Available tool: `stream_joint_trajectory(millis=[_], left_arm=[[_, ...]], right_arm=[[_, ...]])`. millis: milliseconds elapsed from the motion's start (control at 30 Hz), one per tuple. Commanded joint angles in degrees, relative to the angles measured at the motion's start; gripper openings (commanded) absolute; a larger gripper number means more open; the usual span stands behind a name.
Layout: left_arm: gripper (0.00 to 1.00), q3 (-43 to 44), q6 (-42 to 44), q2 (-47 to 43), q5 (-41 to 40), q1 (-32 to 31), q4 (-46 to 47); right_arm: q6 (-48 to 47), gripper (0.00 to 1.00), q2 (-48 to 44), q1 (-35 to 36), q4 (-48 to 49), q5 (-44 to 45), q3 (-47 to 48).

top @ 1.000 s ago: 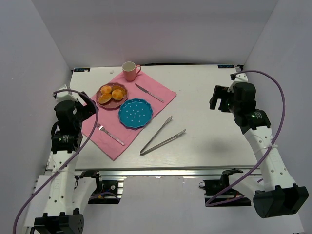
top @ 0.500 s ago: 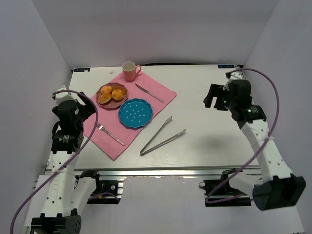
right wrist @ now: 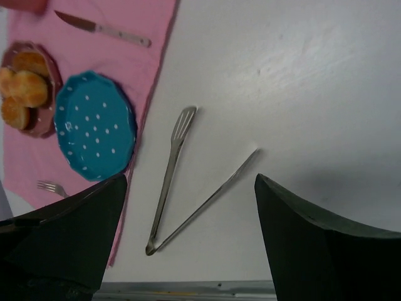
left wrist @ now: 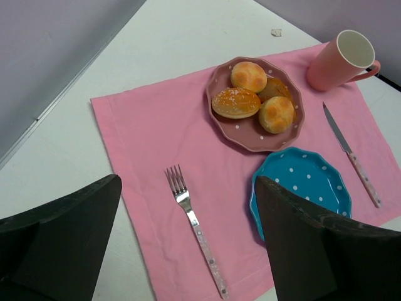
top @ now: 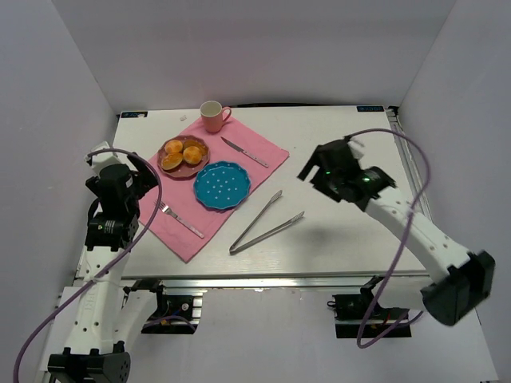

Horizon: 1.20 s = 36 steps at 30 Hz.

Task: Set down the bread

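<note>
Four golden bread rolls (top: 182, 153) lie on a small mauve plate (top: 180, 170) on the pink placemat; they also show in the left wrist view (left wrist: 235, 102) and the right wrist view (right wrist: 28, 87). An empty blue dotted plate (top: 222, 185) sits beside them, also seen in the left wrist view (left wrist: 307, 188) and the right wrist view (right wrist: 94, 133). Metal tongs (top: 266, 223) lie open on the table, right of the blue plate, also in the right wrist view (right wrist: 188, 188). My left gripper (top: 148, 169) is open and empty above the mat's left edge. My right gripper (top: 307, 171) is open and empty, above the table right of the tongs.
A pink mug (top: 212, 116) stands at the back of the pink placemat (top: 259, 140). A knife (top: 244, 152) lies on the mat's right part, a fork (top: 181, 219) on its near left part. White walls close in the table on both sides.
My right arm has swung left from the table's right edge toward the tongs. The left arm has shifted only slightly.
</note>
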Motion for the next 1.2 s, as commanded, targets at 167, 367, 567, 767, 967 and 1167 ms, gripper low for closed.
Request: stream_joint_trajectory(millis=[167, 367, 567, 767, 967, 1167], left_arm=[[0.98, 0.98, -0.79, -0.5, -0.88, -1.19, -0.32], [0.98, 1.06, -0.97, -1.82, -0.79, -2.33, -1.9], [0.98, 0.98, -0.44, -3.22, -3.51, -5.31, -2.78], [0.98, -0.08, 0.09, -5.16, -6.42, -7.25, -3.74], [0.98, -0.87, 0.17, -6.13, -7.03, -7.6, -4.27], [0.98, -1.31, 0.35, -6.21, -7.38, -7.78, -4.54]], right_arm=[[40.53, 0.89, 21.24, 22.17, -12.66, 9.99, 11.22], [51.87, 0.89, 36.45, 28.77, -20.82, 9.64, 20.27], [59.6, 0.89, 43.67, 31.85, -24.09, 9.46, 23.54], [63.49, 0.89, 45.78, 32.73, -22.95, 7.62, 20.64], [62.61, 0.89, 48.85, 32.65, -23.12, 9.46, 20.9], [61.47, 0.89, 50.87, 31.85, -21.63, 9.99, 21.25]])
